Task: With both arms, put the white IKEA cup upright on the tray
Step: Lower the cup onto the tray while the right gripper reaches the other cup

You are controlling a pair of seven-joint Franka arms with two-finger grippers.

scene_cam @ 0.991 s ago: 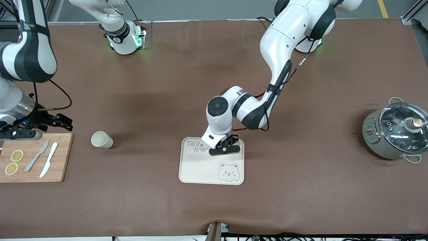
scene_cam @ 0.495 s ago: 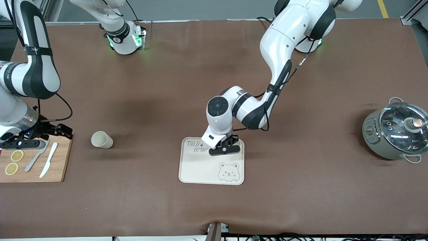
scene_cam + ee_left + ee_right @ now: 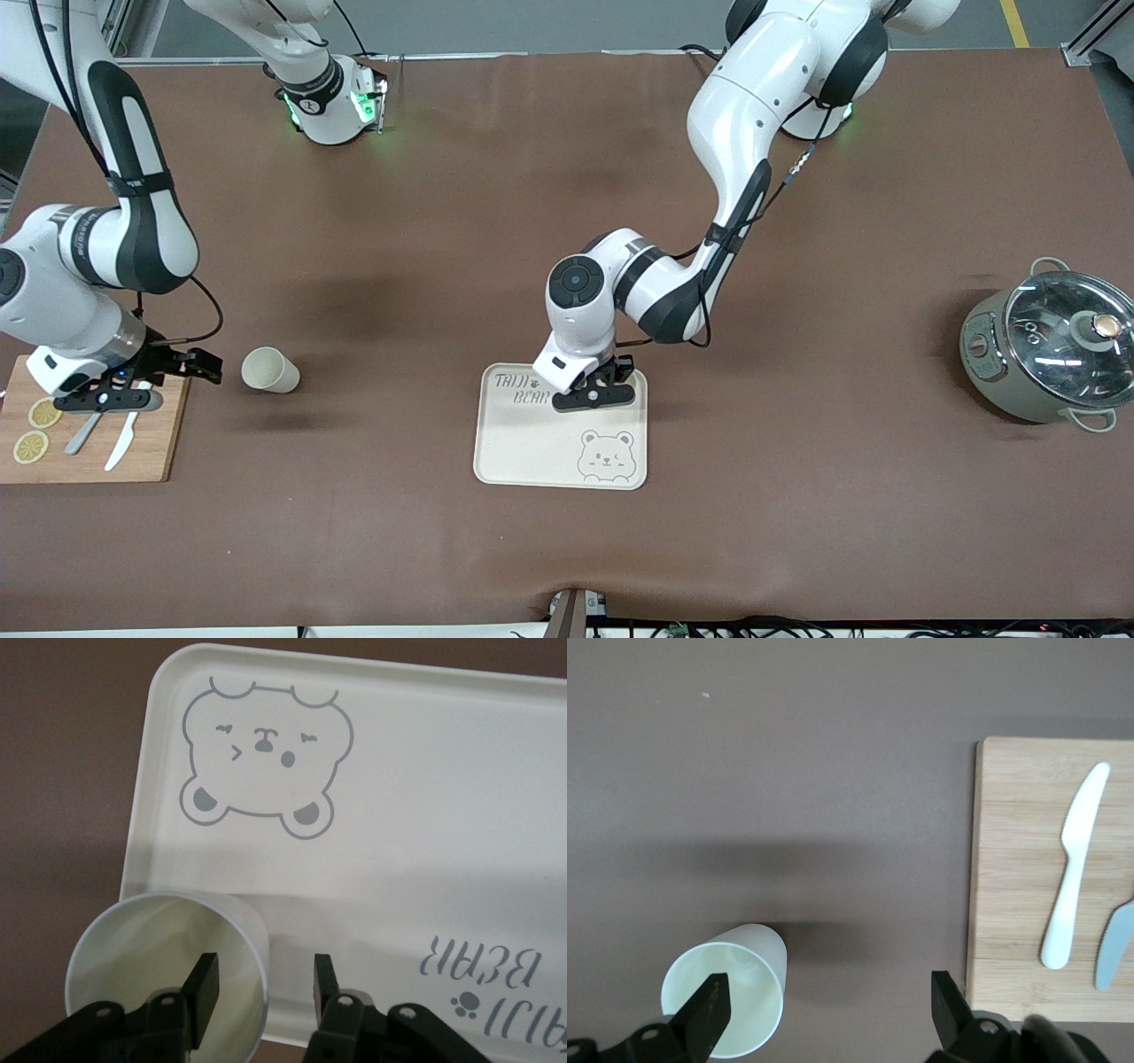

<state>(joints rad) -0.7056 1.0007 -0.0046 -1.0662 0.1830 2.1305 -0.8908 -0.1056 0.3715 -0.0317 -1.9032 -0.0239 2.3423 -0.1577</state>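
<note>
The left hand [image 3: 595, 396] is low over the tray [image 3: 532, 452], its fingers [image 3: 205, 979] parted to either side of the wall of a white cup [image 3: 133, 961], one inside the mouth and one outside, with a gap showing on both sides. That cup stands upright on the tray by its rim toward the left arm's end, farther from the front camera than the bear drawing [image 3: 606, 455]. The right hand [image 3: 202, 367] hangs spread wide and empty over the table [image 3: 797, 487], between the cutting board [image 3: 151, 443] and a second cup [image 3: 270, 369] standing upright on the table.
</note>
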